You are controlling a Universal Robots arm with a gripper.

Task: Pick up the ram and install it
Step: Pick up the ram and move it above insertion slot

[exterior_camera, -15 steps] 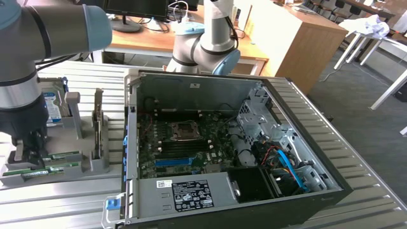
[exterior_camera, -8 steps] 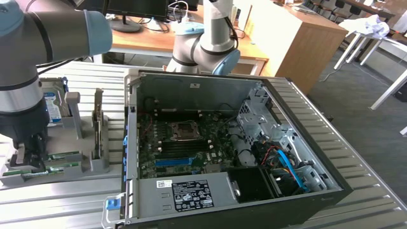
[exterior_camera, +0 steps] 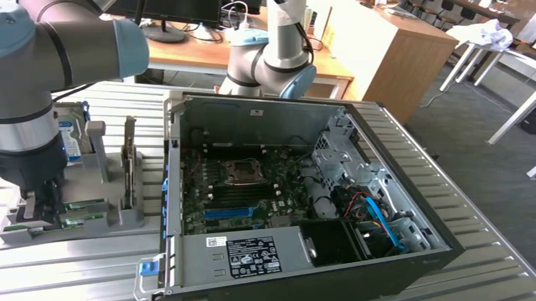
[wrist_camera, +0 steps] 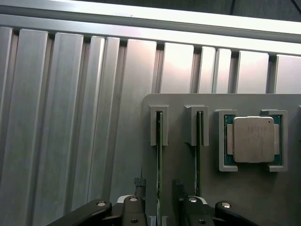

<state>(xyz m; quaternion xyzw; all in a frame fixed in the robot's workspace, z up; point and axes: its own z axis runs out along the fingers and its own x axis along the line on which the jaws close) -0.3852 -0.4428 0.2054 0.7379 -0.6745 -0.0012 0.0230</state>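
both fingers (wrist_camera: 139, 187) of my gripper (wrist_camera: 158, 189) stand wide apart and hold nothing. the ram (wrist_camera: 159, 141) sits on edge in the grey holder (wrist_camera: 176, 106), right in the gap between them, touching neither as far as i can tell. its long axis runs along the finger faces, square to my closing line. a second stick (wrist_camera: 199, 141) stands just outside one finger.
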